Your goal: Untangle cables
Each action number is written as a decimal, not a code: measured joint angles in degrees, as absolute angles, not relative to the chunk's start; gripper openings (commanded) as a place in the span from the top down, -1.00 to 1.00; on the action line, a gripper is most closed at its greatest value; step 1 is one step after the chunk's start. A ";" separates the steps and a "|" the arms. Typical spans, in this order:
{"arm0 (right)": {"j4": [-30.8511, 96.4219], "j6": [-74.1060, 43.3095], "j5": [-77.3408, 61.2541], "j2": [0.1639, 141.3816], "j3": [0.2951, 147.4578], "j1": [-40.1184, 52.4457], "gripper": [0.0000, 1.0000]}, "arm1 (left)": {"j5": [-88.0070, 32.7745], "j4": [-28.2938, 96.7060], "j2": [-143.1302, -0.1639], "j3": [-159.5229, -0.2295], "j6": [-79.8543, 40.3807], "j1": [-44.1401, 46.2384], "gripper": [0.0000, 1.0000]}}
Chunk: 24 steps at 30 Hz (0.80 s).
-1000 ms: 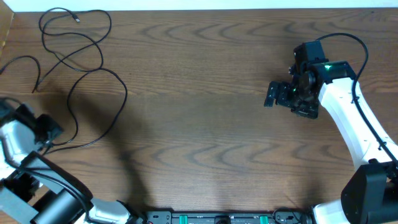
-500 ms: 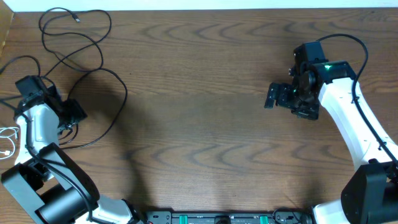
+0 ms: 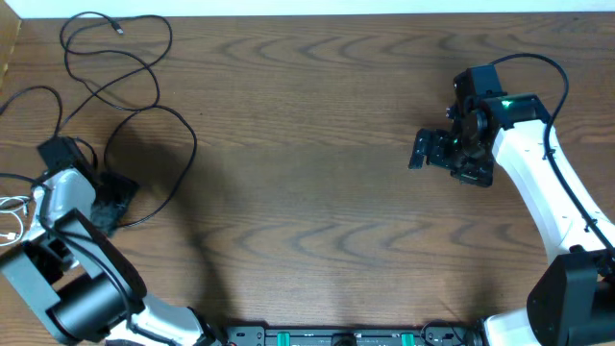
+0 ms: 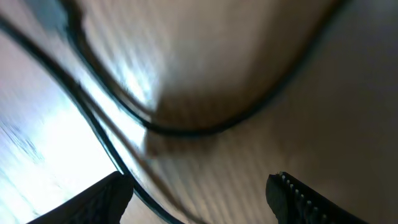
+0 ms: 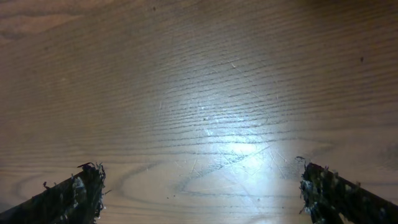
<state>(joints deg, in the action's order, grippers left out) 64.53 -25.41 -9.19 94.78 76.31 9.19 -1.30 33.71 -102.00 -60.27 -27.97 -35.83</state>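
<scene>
**Cables.** The black cables (image 3: 195,144) lie in loose, overlapping loops at the far left corner of the table (image 3: 317,192). The short white cable (image 3: 13,204) lies at the left edge, apart from the black loops. It is now uncovered, where 1 second ago the left arm hid it. The black loops show no visible shift over that second.

**Left end effector** (image 3: 110,202). It has travelled from the left table edge inward and now sits over the lower run of the largest black loop. Its wrist view is blurred. It shows both fingers apart, with black cable (image 4: 186,129) crossing just ahead and 1 strand passing close by the left finger (image 4: 106,196). The jaws are open and have been widening; nothing is clamped.

**Right end effector** (image 3: 420,149). Unchanged: fully open, empty, over bare table well apart from all cables.

**Assessment.** This looks like an approach for a fresh grasp on the black loop. No separation of the black cables is yet achieved.
</scene>
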 measured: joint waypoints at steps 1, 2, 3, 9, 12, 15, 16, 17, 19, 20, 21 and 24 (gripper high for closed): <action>64.66 -25.41 -9.19 94.78 76.31 9.19 -0.99 | -1.28 33.69 -102.52 -60.12 -28.91 -35.97 -0.47; 64.82 -25.41 -9.19 94.78 76.31 9.19 -0.98 | -1.19 33.69 -102.80 -60.03 -29.76 -36.14 -0.47; 64.97 -25.41 -9.19 94.78 76.31 9.19 -0.99 | -1.02 33.69 -102.94 -60.01 -30.28 -36.34 -0.48; 64.58 -25.41 -9.19 94.78 76.31 9.19 -0.99 | 3.16 34.15 -102.96 -60.01 -32.01 -37.08 -0.47; 64.20 -25.41 -9.19 94.78 76.31 9.19 -0.99 | 5.26 34.15 -102.96 -60.01 -32.45 -37.08 -0.47; 64.20 -25.41 -9.19 94.78 76.31 9.19 -0.99 | 6.24 34.15 -102.96 -60.01 -32.80 -37.08 -0.47; 64.18 -25.41 -9.19 94.78 76.31 9.19 -0.99 | 6.42 34.17 -102.96 -60.01 -32.82 -37.10 -0.48; 64.20 -25.41 -9.19 94.78 76.31 9.19 -0.99 | 6.42 34.15 -102.96 -60.01 -32.84 -37.15 -0.48; 64.20 -25.41 -9.19 94.78 76.31 9.19 -0.98 | 6.59 34.11 -102.96 -60.01 -32.84 -37.34 -0.36; 64.20 -25.41 -9.19 94.78 76.31 9.19 -0.99 | 6.63 34.11 -102.96 -60.01 -32.84 -37.45 -0.29; 64.25 -25.41 -9.21 94.78 76.31 9.19 -0.98 | 6.70 34.11 -102.96 -60.01 -32.84 -37.54 -0.24; 64.34 -25.41 -9.19 94.78 76.31 9.19 -0.98 | 6.90 34.09 -103.09 -60.01 -33.06 -37.74 -0.20</action>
